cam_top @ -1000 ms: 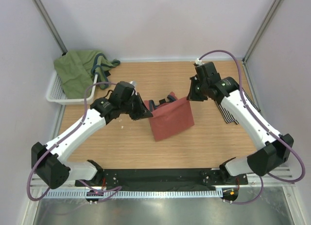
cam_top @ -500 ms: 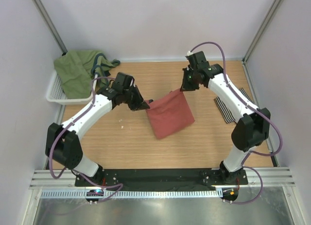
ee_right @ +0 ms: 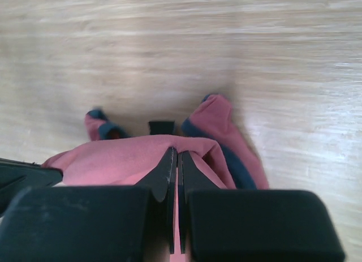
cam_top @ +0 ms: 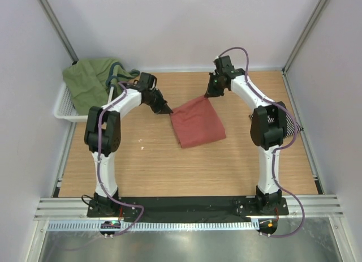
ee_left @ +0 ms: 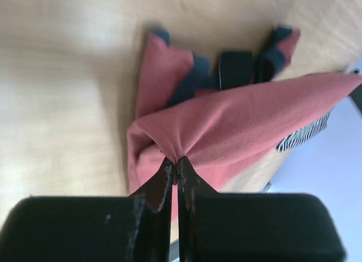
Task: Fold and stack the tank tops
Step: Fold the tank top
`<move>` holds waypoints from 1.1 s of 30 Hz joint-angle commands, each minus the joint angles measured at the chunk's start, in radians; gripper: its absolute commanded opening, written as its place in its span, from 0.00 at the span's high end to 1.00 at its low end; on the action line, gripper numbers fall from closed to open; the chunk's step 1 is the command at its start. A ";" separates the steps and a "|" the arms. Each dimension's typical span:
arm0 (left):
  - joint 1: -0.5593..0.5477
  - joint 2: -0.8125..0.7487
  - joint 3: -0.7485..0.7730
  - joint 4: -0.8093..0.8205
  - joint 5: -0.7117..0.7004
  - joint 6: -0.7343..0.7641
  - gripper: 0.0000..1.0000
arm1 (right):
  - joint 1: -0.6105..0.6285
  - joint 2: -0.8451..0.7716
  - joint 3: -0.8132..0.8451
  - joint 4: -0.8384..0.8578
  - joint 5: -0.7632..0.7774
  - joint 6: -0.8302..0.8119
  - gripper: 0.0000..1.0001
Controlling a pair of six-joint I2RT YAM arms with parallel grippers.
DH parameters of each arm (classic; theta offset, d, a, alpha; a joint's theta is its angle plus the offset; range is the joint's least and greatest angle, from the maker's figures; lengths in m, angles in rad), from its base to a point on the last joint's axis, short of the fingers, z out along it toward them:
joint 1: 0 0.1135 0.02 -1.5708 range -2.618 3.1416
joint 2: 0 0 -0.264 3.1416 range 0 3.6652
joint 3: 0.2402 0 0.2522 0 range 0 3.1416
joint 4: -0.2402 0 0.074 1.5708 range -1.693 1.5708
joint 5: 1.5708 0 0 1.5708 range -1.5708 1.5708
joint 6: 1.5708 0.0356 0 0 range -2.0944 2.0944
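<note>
Holding the salmon-red tank top (cam_top: 198, 125) by one edge, I have the left claw (cam_top: 168, 110) and the right claw (cam_top: 208, 95) each pinched tight on a corner, in the upper middle of the frame. The held edge slants up to the right between them. The rest of the cloth lies on the desk (cam_top: 169, 171) below, toward the arm bases. Its teal-trimmed straps (ee_right: 218, 112) rest just beyond both claws, so I judge the fold should land forward over them. The striped tank top (ee_left: 302, 137) lies at the right, nearer the right arm.

Overhead; wrist close-ups on red top (cam_top: 197, 123)
</note>
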 commanded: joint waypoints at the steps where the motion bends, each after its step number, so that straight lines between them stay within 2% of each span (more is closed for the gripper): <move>1: 0.022 0.088 0.123 0.033 0.077 0.015 0.99 | -0.051 0.032 0.034 0.094 -0.020 0.074 0.97; 3: 0.025 0.134 0.177 0.037 0.092 0.005 0.98 | -0.061 0.029 0.010 0.149 -0.028 0.091 0.97; 5: 0.025 0.157 0.201 0.059 0.095 -0.005 0.94 | -0.064 0.023 -0.020 0.186 -0.008 0.097 0.97; 6: 0.027 0.168 0.230 0.062 0.095 -0.012 0.84 | -0.065 0.024 -0.024 0.195 -0.004 0.106 0.97; 8: 0.031 0.206 0.281 0.067 0.100 -0.023 0.80 | -0.073 0.038 -0.026 0.209 0.004 0.121 0.96; 9: 0.030 0.220 0.296 0.073 0.106 -0.029 0.72 | -0.076 0.041 -0.024 0.212 0.006 0.128 0.96; 11: 0.032 0.246 0.342 0.079 0.112 -0.032 0.66 | -0.084 0.049 -0.030 0.229 0.018 0.148 0.96; 14: 0.032 0.260 0.381 0.088 0.110 -0.032 0.49 | -0.085 0.036 -0.059 0.260 0.061 0.174 0.94; 15: 0.032 0.259 0.384 0.088 0.112 -0.028 0.46 | -0.084 0.030 -0.076 0.275 0.068 0.181 0.90; 18: 0.032 0.223 0.367 0.090 0.094 0.000 0.37 | -0.087 -0.003 -0.136 0.307 0.094 0.203 0.45; 20: 0.031 0.193 0.335 0.088 0.072 0.028 0.30 | -0.085 -0.028 -0.190 0.346 0.095 0.195 0.39; 25: 0.030 0.157 0.289 0.071 0.028 0.081 0.25 | -0.100 -0.091 -0.273 0.366 0.058 0.143 0.27; 28: 0.013 0.157 0.270 0.073 0.006 0.107 0.32 | -0.122 -0.108 -0.323 0.376 0.024 0.114 0.27; 33: -0.007 0.231 0.312 0.073 0.011 0.118 0.33 | -0.147 -0.076 -0.345 0.413 -0.077 0.086 0.28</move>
